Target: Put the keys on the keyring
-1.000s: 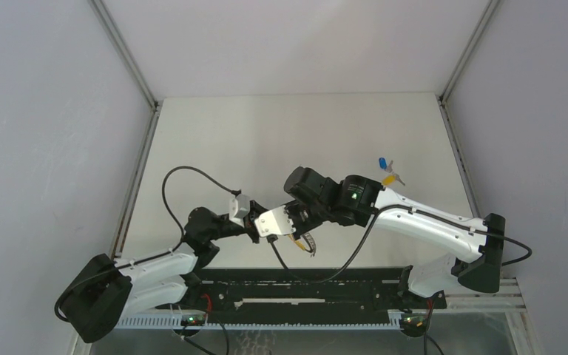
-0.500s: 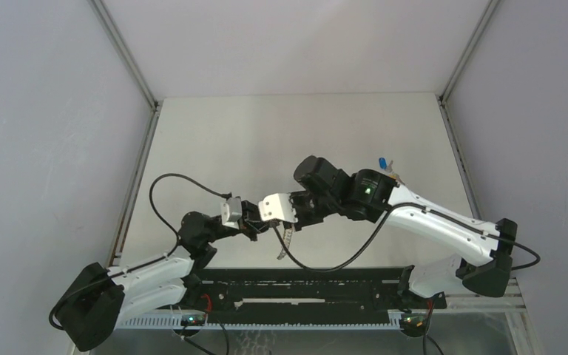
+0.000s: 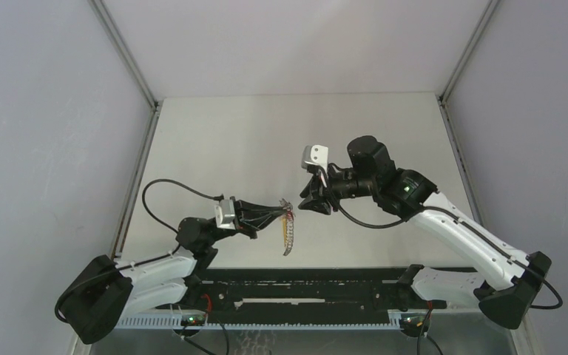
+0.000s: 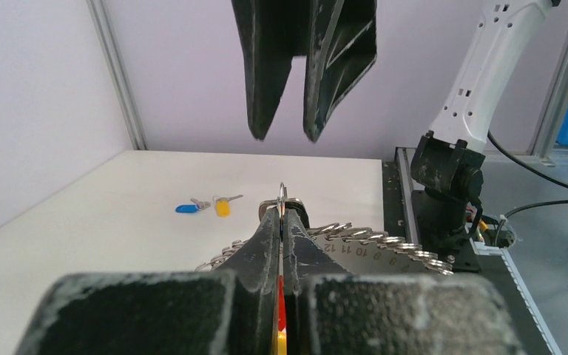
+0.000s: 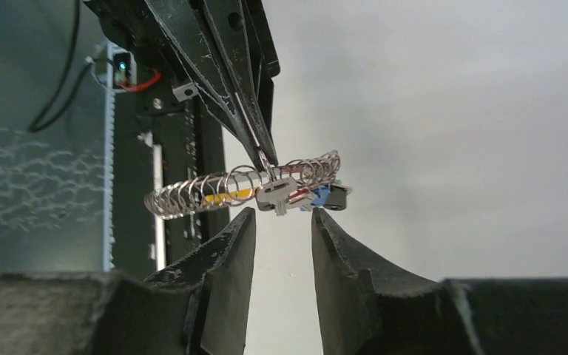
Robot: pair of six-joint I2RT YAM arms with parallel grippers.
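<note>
My left gripper (image 3: 277, 215) is shut on the keyring (image 3: 288, 232), a coil of thin metal rings that hangs off its tips above the table's near middle. In the left wrist view one ring (image 4: 283, 194) sticks up between my pinched fingertips. A numbered metal strip (image 4: 384, 245) and more rings fan out to the right. My right gripper (image 3: 313, 204) stands open just right of the keyring, apart from it. Through the right wrist camera the keyring (image 5: 240, 185) lies across, just above my right gripper (image 5: 282, 213), with a silver key (image 5: 275, 194) on it. Two loose keys, blue (image 4: 187, 208) and yellow (image 4: 222, 207), lie on the table.
The left gripper (image 5: 265, 157) comes in from above in the right wrist view. The black rail (image 3: 303, 285) runs along the near edge. White walls and metal corner posts (image 3: 122, 52) close in the table (image 3: 214, 148). My right arm hides the loose keys in the top view.
The right gripper let go of the keyring, opened and drew back up and right. The left gripper closed on the keyring and now holds it alone.
</note>
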